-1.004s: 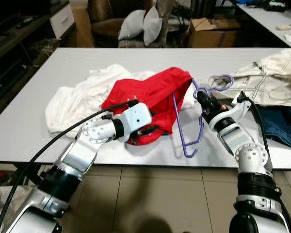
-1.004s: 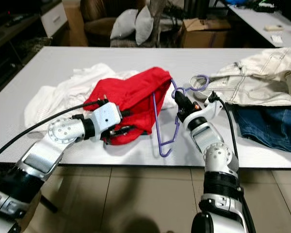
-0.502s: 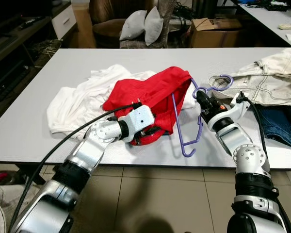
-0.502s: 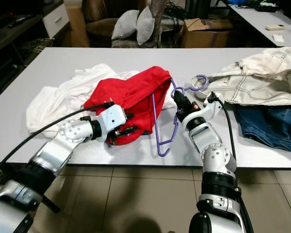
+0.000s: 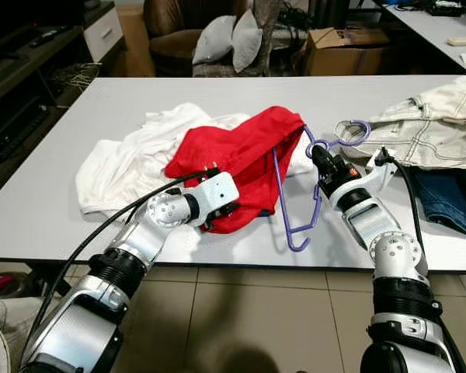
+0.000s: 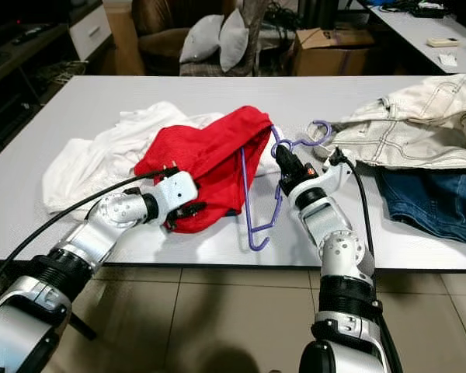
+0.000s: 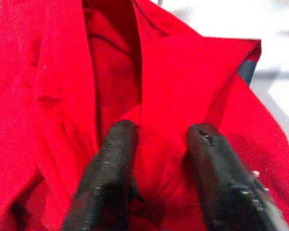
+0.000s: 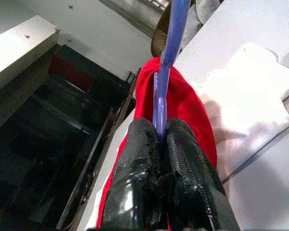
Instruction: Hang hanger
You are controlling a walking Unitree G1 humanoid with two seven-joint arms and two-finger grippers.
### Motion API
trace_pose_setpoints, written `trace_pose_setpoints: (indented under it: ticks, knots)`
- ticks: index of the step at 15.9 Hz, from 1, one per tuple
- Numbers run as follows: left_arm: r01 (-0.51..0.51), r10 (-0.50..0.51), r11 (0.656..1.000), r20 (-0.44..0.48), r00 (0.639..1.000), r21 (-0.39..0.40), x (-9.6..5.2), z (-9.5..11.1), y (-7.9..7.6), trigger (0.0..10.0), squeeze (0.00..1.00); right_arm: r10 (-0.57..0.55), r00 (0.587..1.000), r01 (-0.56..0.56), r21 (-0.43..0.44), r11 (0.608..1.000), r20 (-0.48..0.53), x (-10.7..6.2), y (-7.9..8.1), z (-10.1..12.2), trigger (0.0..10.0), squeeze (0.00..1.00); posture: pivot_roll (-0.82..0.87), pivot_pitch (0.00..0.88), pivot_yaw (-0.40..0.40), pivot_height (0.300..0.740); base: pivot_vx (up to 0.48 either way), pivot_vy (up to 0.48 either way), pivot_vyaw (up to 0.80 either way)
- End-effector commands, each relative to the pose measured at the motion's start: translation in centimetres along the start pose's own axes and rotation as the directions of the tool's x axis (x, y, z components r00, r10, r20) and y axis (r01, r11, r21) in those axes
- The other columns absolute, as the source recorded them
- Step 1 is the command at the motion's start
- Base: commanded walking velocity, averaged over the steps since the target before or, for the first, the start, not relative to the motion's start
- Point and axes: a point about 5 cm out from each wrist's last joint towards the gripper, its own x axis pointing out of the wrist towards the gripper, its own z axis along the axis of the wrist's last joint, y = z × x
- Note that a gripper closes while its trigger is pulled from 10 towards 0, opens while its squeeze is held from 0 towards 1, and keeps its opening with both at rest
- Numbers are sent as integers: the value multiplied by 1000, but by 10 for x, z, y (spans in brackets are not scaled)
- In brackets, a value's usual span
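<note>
Right end effector (image 5: 320,161) is clamped tight on the purple hanger (image 5: 295,203), its two black fingers (image 8: 183,168) pinched on the bar just below the hook. That hanger stands tilted at the red garment's (image 5: 245,151) right edge, its upper part tucked into the red cloth, its lower corner resting on the white counter (image 5: 54,194) near the front edge, its hook curling toward the cream jacket (image 5: 427,128) beyond. Left end effector (image 5: 217,214) sits at the red garment's near hem; its fingers (image 7: 111,168) are parted narrowly with a fold of red fabric between them, pressed into the cloth but not visibly closed on it. A white garment (image 5: 128,159) lies crumpled on the red garment's left side.

Judging by this, the step in hand is threading the hanger into the red garment. Next, the left end effector probably needs to close on the hem and hold it steady while the right slides the hanger deeper inside, watching that the bar does not snag the fabric.
</note>
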Motion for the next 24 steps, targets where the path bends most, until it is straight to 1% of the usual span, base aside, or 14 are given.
trace_pose_setpoints:
  ticks: [1, 2, 10, 12, 14, 16, 17, 18, 19, 20, 21, 22, 23, 24]
  knots:
    - [-18, 18, 1000, 1, 1000, 3, 0, 1, 5, 549, 0, 18, 1000, -18, -12, 1000, 18, 2, 4, 3, 10000, 0, -76, 0, 70, 740, 0, 0, 0]
    - [-20, 20, 1000, 1, 1000, 5, 0, 1, 5, 0, 0, 18, 1000, -17, -12, 1000, 18, 2, 4, 3, 10000, 0, -76, 0, 69, 740, 0, 0, 0]
    - [-40, 41, 999, -33, 999, 25, -1, -9, 6, 0, 0, 22, 1000, -22, -11, 1000, 21, 4, 6, 4, 10000, 0, -75, 0, 67, 740, 0, 0, 0]
    - [-43, 43, 999, -18, 999, 22, -2, -8, 6, 0, 0, 23, 1000, -22, -12, 1000, 20, 3, 6, 4, 10000, 0, -75, 0, 67, 740, 0, 0, 0]
    - [-46, 48, 998, 65, 997, -32, -4, -1, 6, 0, 0, 23, 1000, -23, -12, 1000, 19, 3, 6, 4, 10000, 0, -76, 0, 68, 740, 0, 0, 0]
    - [-81, 107, 983, 155, 982, -162, -7, 4, 10, 0, 0, 27, 999, -27, -10, 1000, 18, 4, 6, 4, 10000, 0, -76, 0, 69, 740, 0, 0, 0]
    - [-81, 107, 983, 155, 982, -162, -7, 4, 10, 0, 0, 27, 999, -27, -10, 1000, 18, 4, 6, 4, 10000, 0, -76, 0, 69, 740, 0, 0, 0]
    - [-82, 119, 976, 183, 976, -200, -7, 6, 11, 0, 0, 29, 999, -29, -10, 1000, 18, 4, 7, 3, 10000, 0, -76, 0, 69, 740, 0, 0, 0]
    - [-40, 108, 962, 243, 964, -270, -7, 13, 11, 0, 0, 30, 999, -30, -10, 999, 16, 4, 7, 3, 10000, 0, -78, 0, 70, 740, 0, 0, 0]
    - [37, 67, 945, 304, 950, -324, -6, 19, 7, 0, 0, 32, 999, -31, -11, 999, 15, 4, 7, 3, 10000, 0, -78, 0, 70, 740, 0, 0, 0]
    - [86, 32, 938, 332, 943, -335, -6, 22, 4, 0, 0, 32, 999, -31, -12, 999, 15, 4, 7, 3, 10000, 0, -78, 0, 70, 740, 0, 0, 0]
    - [130, -6, 935, 352, 936, -331, -7, 24, 0, 0, 0, 31, 999, -31, -14, 999, 15, 4, 7, 3, 10000, 0, -83, 0, 72, 740, 0, 0, 0]
    - [181, -78, 945, 348, 934, -274, -8, 24, -6, 0, 0, 29, 999, -29, -15, 999, 15, 4, 6, 4, 10000, 0, -82, 0, 73, 740, 0, 0, 0]
    - [199, -116, 953, 329, 937, -230, -9, 22, -9, 0, 0, 28, 999, -28, -15, 1000, 16, 4, 6, 4, 10000, 0, -81, 0, 71, 740, 0, 0, 0]
